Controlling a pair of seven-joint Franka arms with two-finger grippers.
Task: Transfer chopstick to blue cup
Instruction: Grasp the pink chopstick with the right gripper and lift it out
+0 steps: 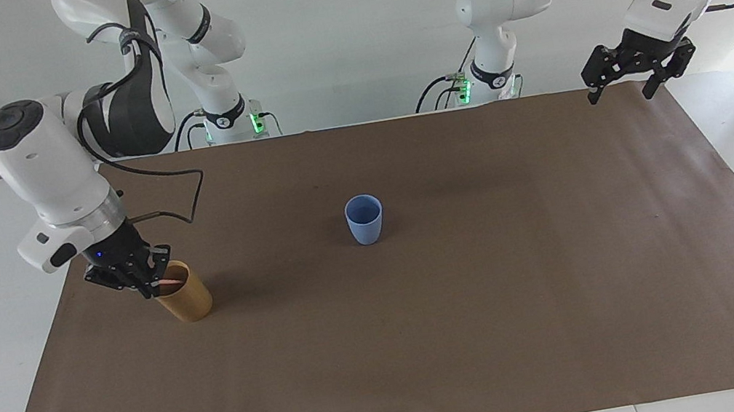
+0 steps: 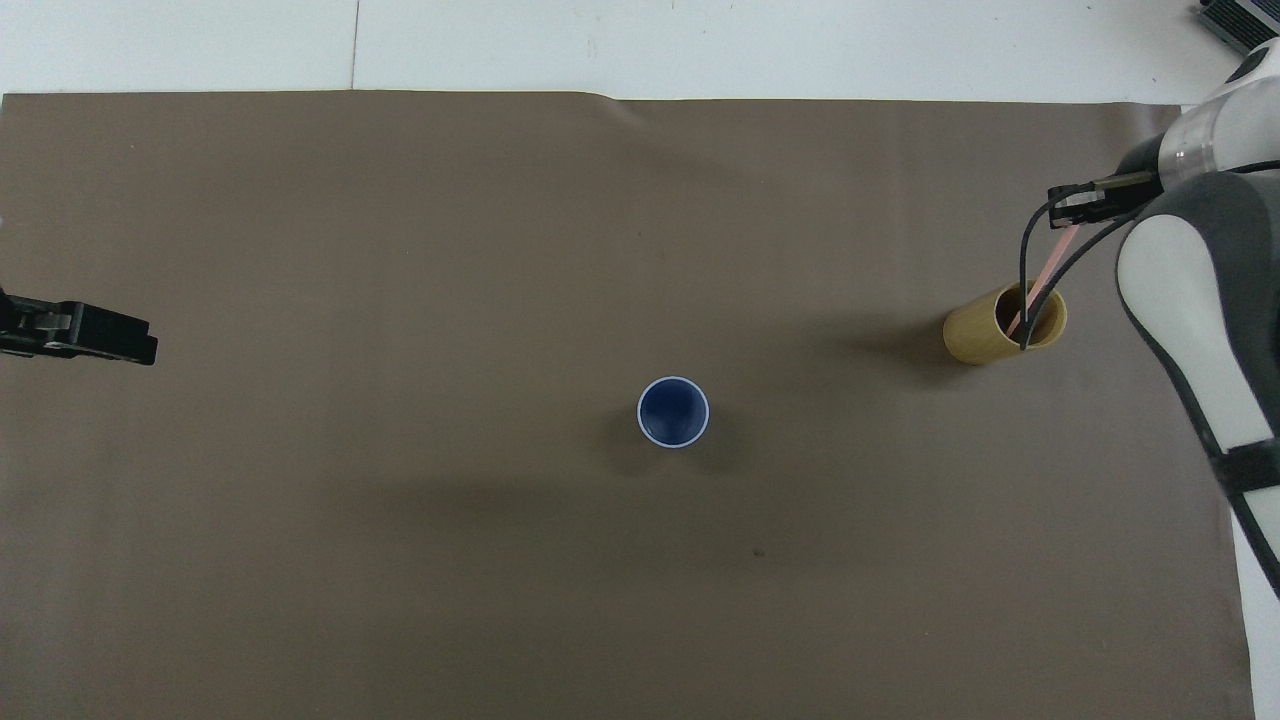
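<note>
The right gripper (image 1: 155, 284) hangs well above the mouth of the tan cup (image 1: 187, 302), its fingertips pinched together on the upper end of the chopstick (image 2: 1045, 268), whose lower part stands slanted inside that cup. Out toward the table's middle, well apart from this gripper, the blue cup (image 1: 365, 219) stands upright and empty. The left gripper (image 1: 628, 76) waits in the air over the mat's edge at its own arm's end, jaws spread wide.

The stick looks thin, stiff, light and smooth (likely slippery), so a firm pinch near its top should suit, drawing it straight up clear of the rim.
</note>
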